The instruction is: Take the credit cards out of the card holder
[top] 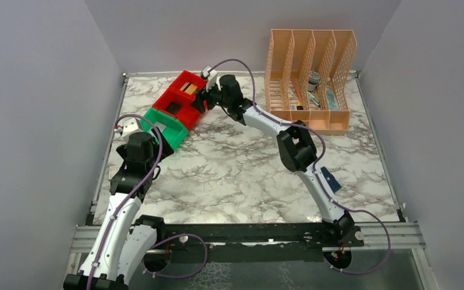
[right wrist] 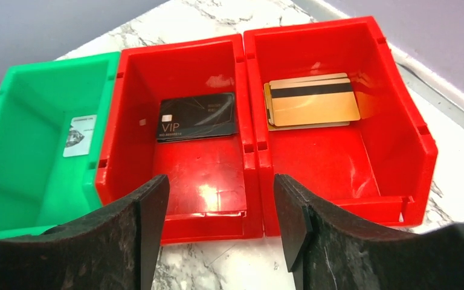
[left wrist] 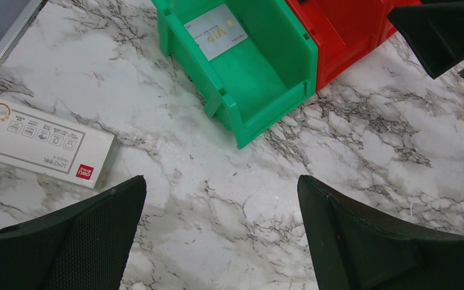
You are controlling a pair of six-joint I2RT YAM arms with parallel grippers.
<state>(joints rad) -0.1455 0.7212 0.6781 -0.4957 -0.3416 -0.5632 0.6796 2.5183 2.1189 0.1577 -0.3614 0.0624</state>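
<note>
Right wrist view: right gripper (right wrist: 217,188) has its fingers wide apart with nothing between them, hovering low over the front lips of two red bins. Middle red bin (right wrist: 175,66) has a black card (right wrist: 196,116) flat on its floor. End red bin (right wrist: 338,42) has a small stack of gold cards (right wrist: 311,101). Green bin (right wrist: 30,90) holds one pale card (right wrist: 78,135). Cards look sorted by colour, one kind per bin (my guess: to keep the kinds separate). Left gripper (left wrist: 222,181) is also spread wide and empty, above bare marble near the green bin's corner, with a white box (left wrist: 42,142) lying flat off to one side. Card holder (top: 330,180) is probably the small dark blue flat thing on the table just beside the right arm's lower link, well apart from both grippers. It is too small to tell whether it is open or has cards inside. Judging from the filled bins, extraction seems mostly done. Surface is a white marble-pattern top (top: 235,175), with grey walls (top: 36,90) on three sides and an orange slotted rack (top: 311,78) at the far right corner.
</note>
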